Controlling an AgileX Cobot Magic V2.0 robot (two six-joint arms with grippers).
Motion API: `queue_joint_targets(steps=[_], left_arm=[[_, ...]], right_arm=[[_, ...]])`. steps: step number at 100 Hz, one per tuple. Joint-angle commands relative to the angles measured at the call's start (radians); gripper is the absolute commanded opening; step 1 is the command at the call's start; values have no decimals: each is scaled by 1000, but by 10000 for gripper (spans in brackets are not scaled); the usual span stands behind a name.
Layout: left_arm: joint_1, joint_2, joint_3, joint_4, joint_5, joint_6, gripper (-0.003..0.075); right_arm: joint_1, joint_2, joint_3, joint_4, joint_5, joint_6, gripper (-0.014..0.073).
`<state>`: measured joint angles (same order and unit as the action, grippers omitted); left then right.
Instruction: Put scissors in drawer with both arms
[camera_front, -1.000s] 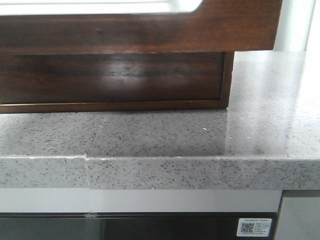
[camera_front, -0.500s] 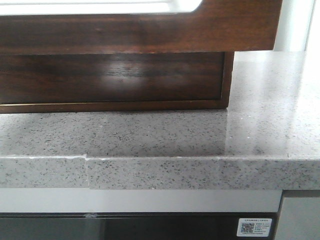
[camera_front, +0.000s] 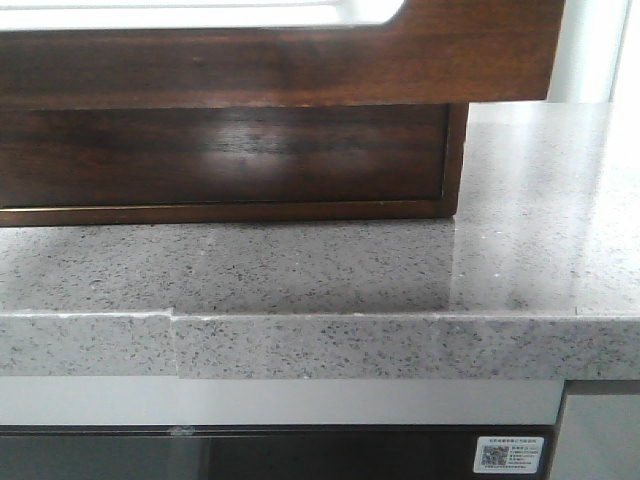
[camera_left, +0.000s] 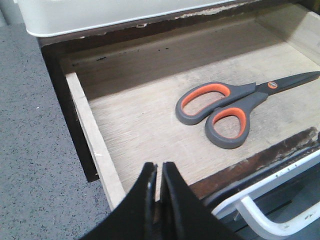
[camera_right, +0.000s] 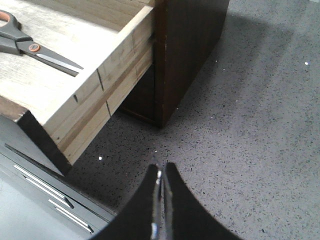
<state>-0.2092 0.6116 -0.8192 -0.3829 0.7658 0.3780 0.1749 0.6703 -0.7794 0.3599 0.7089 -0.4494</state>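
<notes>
Grey scissors (camera_left: 248, 95) with orange-lined handles lie flat on the pale wooden floor of the pulled-out drawer (camera_left: 145, 130). In the right wrist view their blades (camera_right: 30, 47) show near the drawer's light side wall (camera_right: 115, 75). The front view shows only the drawer's glossy dark-brown front (camera_front: 300, 65) with a white handle along its top. My left gripper (camera_left: 159, 170) is shut and empty, hovering over the drawer's near corner. My right gripper (camera_right: 161, 170) is shut and empty above the counter, beside the drawer's outer side. Neither gripper appears in the front view.
The dark wooden cabinet body (camera_front: 250, 150) sits on a speckled grey stone counter (camera_front: 300, 270). A white handle (camera_left: 265, 220) runs along the drawer front. Under the counter edge is a dark panel with a QR label (camera_front: 508, 455).
</notes>
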Motion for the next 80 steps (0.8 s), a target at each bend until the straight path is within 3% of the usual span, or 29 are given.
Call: queue_joint_targets(steps=[1, 21, 53, 80], left_arm=[[-7, 2, -24, -30, -73, -11, -20], [12, -88, 25, 46, -107, -11, -20], [150, -517, 470, 150, -423, -15, -20], [160, -644, 776, 383, -686, -360, -20]], right_arm=[[-7, -4, -24, 17, -58, 1, -69], [-7, -4, -23, 17, -58, 1, -69], [-7, -4, -23, 17, -58, 1, -69], [-7, -4, -23, 17, -56, 1, -69]])
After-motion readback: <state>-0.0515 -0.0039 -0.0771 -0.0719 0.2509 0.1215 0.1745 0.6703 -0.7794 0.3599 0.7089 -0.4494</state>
